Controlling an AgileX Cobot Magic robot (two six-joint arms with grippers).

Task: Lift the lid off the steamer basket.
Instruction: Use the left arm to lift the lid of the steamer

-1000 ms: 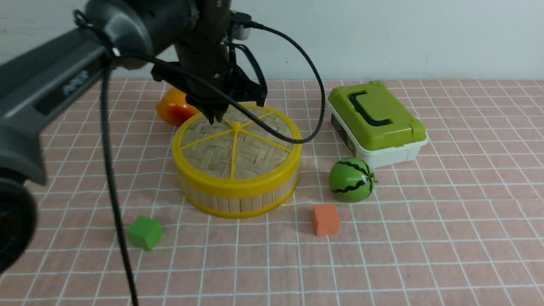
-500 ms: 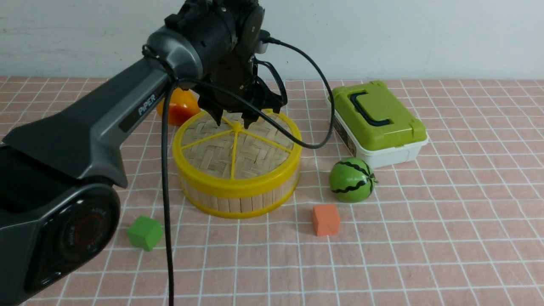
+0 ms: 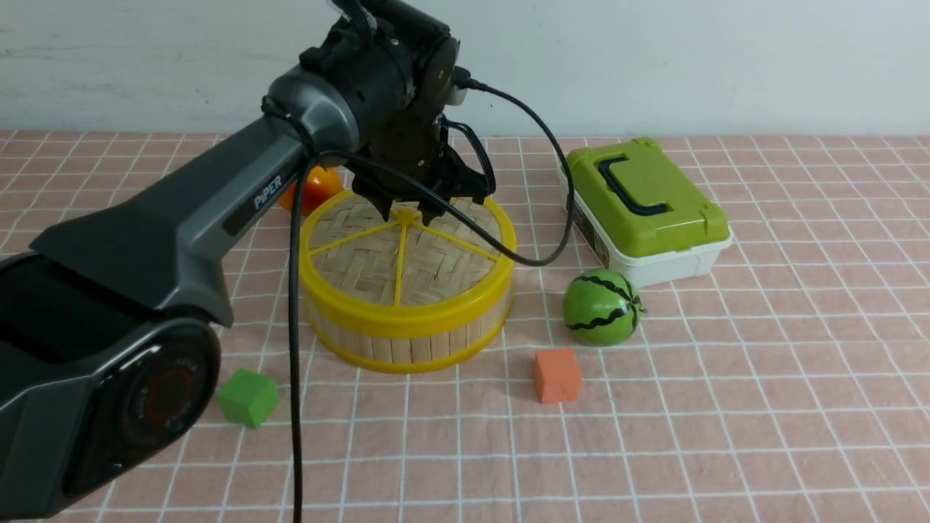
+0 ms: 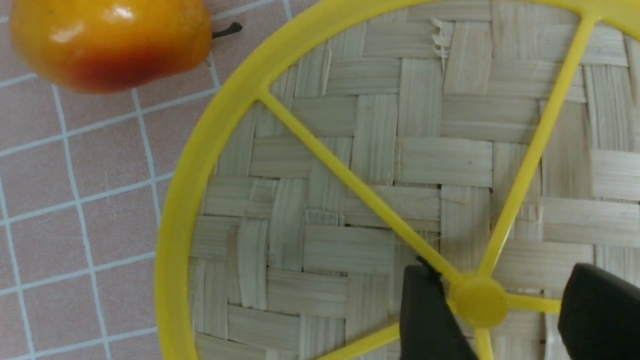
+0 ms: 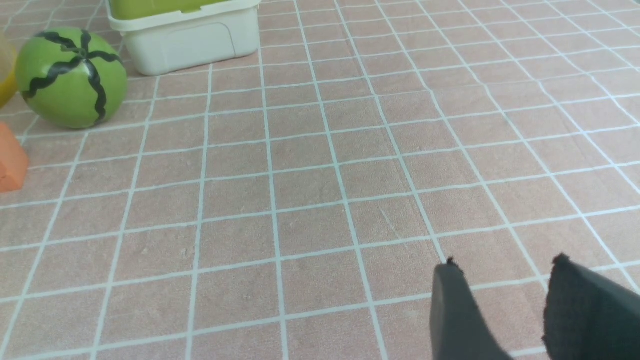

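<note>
You have one steamer basket (image 3: 407, 341) at mid-table, left of centre, with its one lid (image 3: 378, 261) seated flat on top. Your left gripper (image 3: 408, 212) hangs over the lid's centre knob (image 4: 477, 302). Its two fingers (image 4: 425, 315) are spread, one on each side of the knob, not clamped. Your right gripper (image 5: 505, 280) sits low over the checked cloth (image 5: 310, 200), fingers parted, nothing between them.

Count also:
- one orange-yellow fruit (image 3: 312, 190), far-left of the basket
- one toy watermelon (image 3: 601, 306), to the right
- one green-lidded white box (image 3: 647, 211), to the right
- two cubes on the near side: one green cube (image 3: 248, 396), one orange cube (image 3: 556, 375)
</note>
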